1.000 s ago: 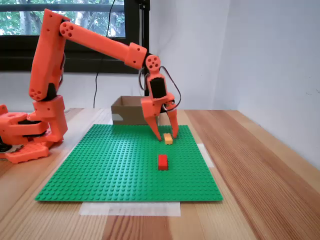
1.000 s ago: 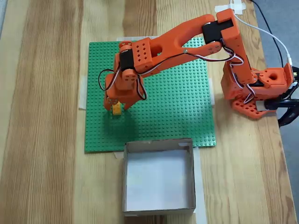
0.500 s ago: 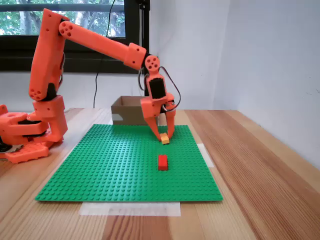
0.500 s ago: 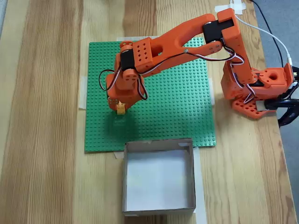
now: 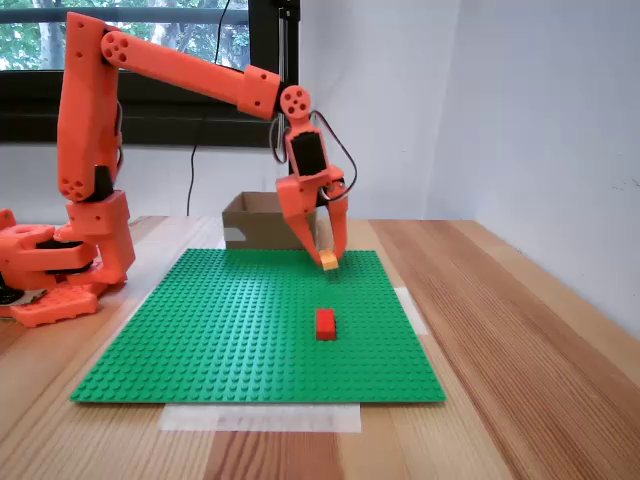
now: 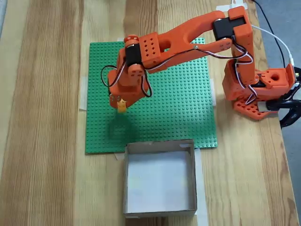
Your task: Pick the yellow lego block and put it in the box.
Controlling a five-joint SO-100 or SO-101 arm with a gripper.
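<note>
We read no brand, label or writing on anything. Nearest the camera in a fixed view, a strip of pale tape (image 5: 260, 417) lies on the wooden bench (image 5: 500, 330), along the front edge of the green studded baseplate (image 5: 200, 330). On the plate, in front of the claw and well below it, sits a small red brick (image 5: 325, 323), a glossy rectangular block. Further back, the claw (image 5: 329, 258) of the orange plastic arm (image 5: 180, 75) points down with its two tapered fingers drawn in on the yellow lego block (image 5: 328, 260), which hangs tilted between the tips, lifted clear of the studs. Behind the claw stands the box (image 5: 262, 222), low, brown and plain-sided cardboard, at the far edge of the plate.

From above, in a fixed view, the claw (image 6: 121, 102) grips the yellow lego block (image 6: 122, 105), a shadow falling on the plate beneath it. This view looks into the box (image 6: 160, 146): it is open-topped, with a pale floor, just off the plate's edge and apart from the claw. It also shows the arm's base (image 6: 256, 87) with white and black cables, off the plate on the bench (image 6: 47, 113).
</note>
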